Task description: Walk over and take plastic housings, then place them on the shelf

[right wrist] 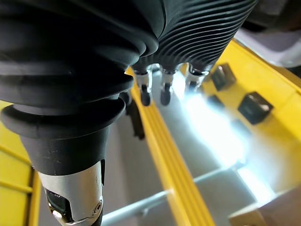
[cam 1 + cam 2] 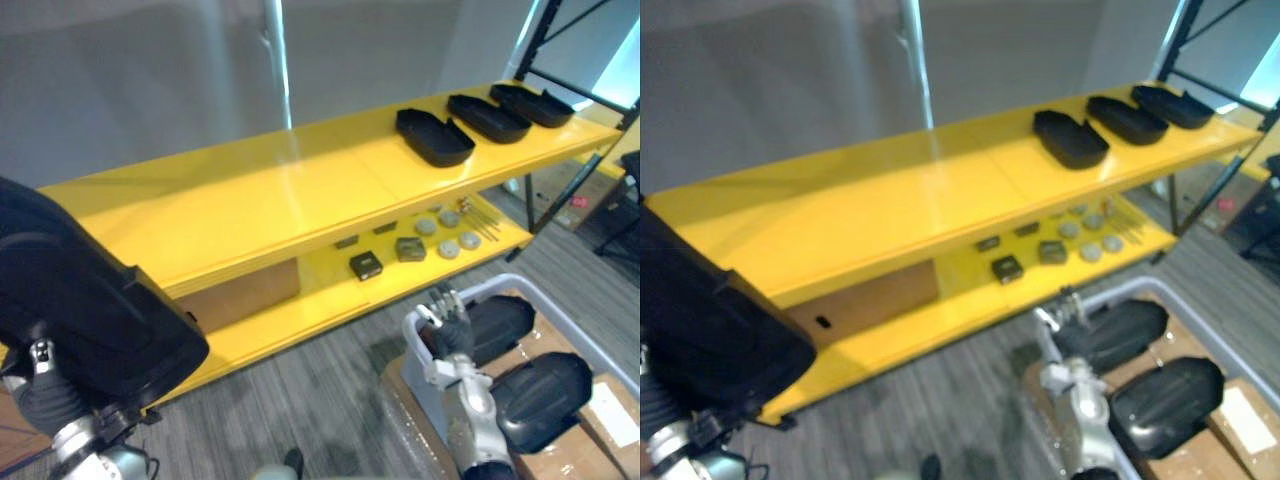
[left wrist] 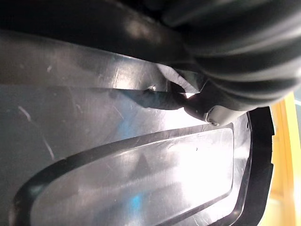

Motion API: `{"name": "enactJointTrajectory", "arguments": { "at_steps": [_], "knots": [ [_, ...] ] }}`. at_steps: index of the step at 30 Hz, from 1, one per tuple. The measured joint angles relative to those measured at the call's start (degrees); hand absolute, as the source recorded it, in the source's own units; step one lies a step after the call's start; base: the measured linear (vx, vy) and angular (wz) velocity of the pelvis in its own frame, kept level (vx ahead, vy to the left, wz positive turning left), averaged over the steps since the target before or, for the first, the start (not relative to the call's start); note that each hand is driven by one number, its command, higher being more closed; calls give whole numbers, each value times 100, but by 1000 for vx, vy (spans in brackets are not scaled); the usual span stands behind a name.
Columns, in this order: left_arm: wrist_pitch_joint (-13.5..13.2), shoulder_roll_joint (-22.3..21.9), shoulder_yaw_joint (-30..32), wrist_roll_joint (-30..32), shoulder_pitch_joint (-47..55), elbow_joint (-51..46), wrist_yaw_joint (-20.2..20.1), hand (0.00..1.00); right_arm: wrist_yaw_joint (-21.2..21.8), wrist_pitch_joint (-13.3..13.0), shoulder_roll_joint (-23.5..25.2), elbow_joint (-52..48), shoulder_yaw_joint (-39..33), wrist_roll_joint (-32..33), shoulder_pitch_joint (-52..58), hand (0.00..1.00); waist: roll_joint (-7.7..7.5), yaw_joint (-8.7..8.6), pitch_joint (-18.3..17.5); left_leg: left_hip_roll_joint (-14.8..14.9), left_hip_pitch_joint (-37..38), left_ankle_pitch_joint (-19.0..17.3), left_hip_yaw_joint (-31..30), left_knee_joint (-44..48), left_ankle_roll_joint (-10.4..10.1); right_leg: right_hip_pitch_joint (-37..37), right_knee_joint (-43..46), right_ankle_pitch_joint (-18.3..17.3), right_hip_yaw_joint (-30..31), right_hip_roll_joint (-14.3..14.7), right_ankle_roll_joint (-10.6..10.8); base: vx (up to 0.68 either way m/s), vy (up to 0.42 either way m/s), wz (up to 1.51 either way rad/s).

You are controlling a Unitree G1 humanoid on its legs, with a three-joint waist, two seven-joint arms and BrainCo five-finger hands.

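My left hand (image 3: 210, 111) holds a large black plastic housing (image 2: 90, 300) at the lower left, level with the left end of the yellow shelf (image 2: 270, 200). The left wrist view looks into the housing's glossy inner face (image 3: 131, 179), with the hand clamped on its rim. Three more black housings (image 2: 433, 136) (image 2: 488, 117) (image 2: 532, 104) lie in a row at the right end of the top board. My right hand (image 2: 450, 328) hangs low on the right with relaxed fingers (image 1: 146, 92) and nothing in it, beside two housings (image 2: 500, 325) (image 2: 540, 400) in a grey-framed bin (image 2: 560, 310).
The lower shelf board (image 2: 320, 300) carries small dark blocks (image 2: 366, 265), round grey discs (image 2: 450, 245) and thin rods. A brown box (image 2: 245, 295) sits under the top board at the left. A dark rack post (image 2: 535, 55) stands at the far right. Grey flooring lies in front.
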Motion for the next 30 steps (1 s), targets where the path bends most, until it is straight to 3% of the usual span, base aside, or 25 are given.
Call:
{"name": "enactJointTrajectory", "arguments": {
  "at_steps": [3,13,16,18,21,23,24,25,26,27,28,29,30],
  "knots": [
    [1,217,-214,27,-202,1,56,100,211,-66,-56,0,-108,7,-29,0,-129,-6,68,-35,-147,188,-256,8,-20,-22,103,-195,-28,-7,-64,85,-64,44],
    [-64,205,-547,44,-14,11,193,100,318,-168,-252,-165,-60,122,-335,0,-11,30,321,-78,-182,349,-554,15,-123,235,18,-541,-23,98,-43,55,-80,19],
    [-228,212,-539,53,-90,10,154,100,299,-282,-293,-248,-58,118,-337,0,-9,12,474,-145,-190,390,-673,-3,-140,282,107,-799,-29,44,19,2,-67,19],
    [-243,216,-526,55,-176,12,49,100,181,-311,-295,-249,-55,109,-339,0,-115,17,554,-287,-197,373,-728,-29,-140,334,300,-1182,-46,-119,-5,-9,-74,34],
    [-243,232,-527,48,-260,33,-225,100,-73,-387,-395,-239,-81,106,-308,0,-96,-83,654,-292,-198,373,-657,116,-138,187,1193,-1204,-9,-352,-56,-1,-31,53],
    [-241,256,-524,-45,-326,75,-378,100,-115,-431,-402,-238,-117,52,-297,0,-44,-117,718,-312,-202,312,-644,337,-62,-165,2166,-1014,257,-569,-386,-3,63,32],
    [-203,333,-527,-321,-319,119,-571,100,-141,-538,-377,-243,-122,-163,-295,0,-45,-129,736,-280,-174,189,-440,523,9,-657,2993,-515,643,-742,-1142,25,110,11],
    [-184,415,-532,-431,-331,121,-622,100,-146,-566,-351,-246,-133,-202,-297,0,-105,-158,767,-297,-290,-17,-227,953,101,-787,3247,-295,813,-834,-1356,38,126,19],
    [-168,553,-535,-404,-355,116,-625,100,-146,-596,-329,-263,-182,-304,-277,0,-171,-240,813,-271,-690,-568,171,2283,315,-907,3610,76,1031,-903,-1204,64,160,35],
    [-164,693,-541,-194,-341,115,-596,100,-140,-615,-392,-318,-246,-353,-192,0,156,-294,823,11,-868,-1376,349,3128,345,-1015,4132,585,1310,-742,-1017,33,174,39],
    [-149,899,-541,-105,-377,167,-598,100,-127,-614,-332,-289,-300,-355,-139,0,23,-286,832,-26,-842,-1662,246,3263,370,-1196,4303,16,1654,-560,-593,33,153,37],
    [-126,938,-541,-131,-384,171,-614,100,-99,-614,-335,-303,-332,-362,-151,0,-18,-283,840,-8,-830,-1658,199,3142,377,-1313,4180,-414,1707,-390,-460,55,88,36],
    [-88,918,-548,-291,-398,270,-693,100,-52,-622,-343,-325,-500,-375,-276,0,-77,-246,839,3,-621,-1570,74,2382,289,-1598,3458,-988,1732,145,-517,121,39,39]
  ]
}}
